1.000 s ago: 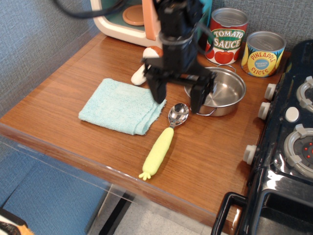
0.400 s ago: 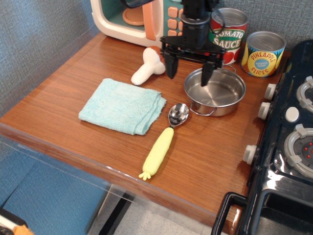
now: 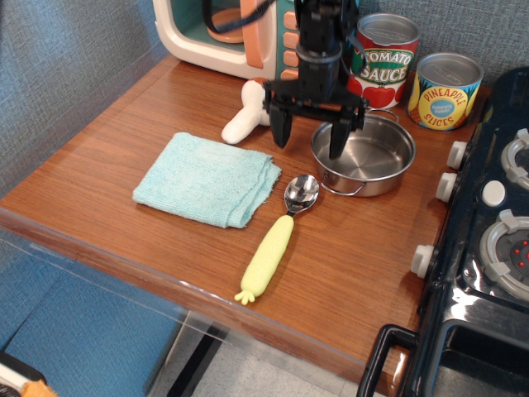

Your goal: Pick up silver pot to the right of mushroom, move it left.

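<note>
A: Pot [image 3: 364, 155]?
B: Upright on the counter [image 3: 124, 141], mouth up, loop handles front and back. Mushroom [image 3: 247, 116] just left, lying with its stem toward the front-left.
A: Claw [image 3: 308, 140]?
B: Spread wide over the pot's left rim, one finger [image 3: 338, 139] inside, the other outside; gripping nothing.
A: Around it?
B: Two cans [image 3: 446, 89] behind, spoon [image 3: 279, 233] and cloth [image 3: 206, 179] front-left, stove [image 3: 496, 207] right.

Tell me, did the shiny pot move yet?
No. The silver pot sits in the same spot below the tomato sauce can. Only the gripper has shifted, now straddling the pot's left rim.
</note>
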Robot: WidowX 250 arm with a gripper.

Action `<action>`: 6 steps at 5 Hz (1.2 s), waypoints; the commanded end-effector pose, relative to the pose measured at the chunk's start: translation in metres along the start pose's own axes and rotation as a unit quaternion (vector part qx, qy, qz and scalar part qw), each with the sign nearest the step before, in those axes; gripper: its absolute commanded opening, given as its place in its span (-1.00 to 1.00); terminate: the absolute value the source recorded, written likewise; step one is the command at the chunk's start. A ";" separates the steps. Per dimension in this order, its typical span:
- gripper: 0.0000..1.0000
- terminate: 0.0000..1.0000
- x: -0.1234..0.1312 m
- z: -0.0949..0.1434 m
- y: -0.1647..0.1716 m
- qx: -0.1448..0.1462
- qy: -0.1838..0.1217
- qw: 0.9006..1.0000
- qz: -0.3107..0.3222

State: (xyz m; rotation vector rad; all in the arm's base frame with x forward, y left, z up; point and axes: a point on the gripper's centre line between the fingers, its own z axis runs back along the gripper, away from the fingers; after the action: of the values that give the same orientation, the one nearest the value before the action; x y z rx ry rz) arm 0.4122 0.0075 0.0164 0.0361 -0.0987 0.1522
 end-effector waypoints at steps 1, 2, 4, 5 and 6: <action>-1.00 -1.00 0.012 0.008 -0.003 -0.004 -0.025 1.000 -0.003; -1.00 -1.00 0.011 0.010 -0.002 -0.004 -0.026 1.000 -0.004; -1.00 -1.00 0.007 0.019 -0.008 -0.024 -0.031 0.999 0.000; -1.00 -1.00 0.004 0.055 -0.012 -0.063 -0.064 0.996 0.005; -1.00 -1.00 -0.013 0.094 0.010 -0.094 -0.090 0.991 0.036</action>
State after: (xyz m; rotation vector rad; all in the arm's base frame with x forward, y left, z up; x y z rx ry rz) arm 0.3861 0.0062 0.0859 -0.1396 -0.2254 0.2155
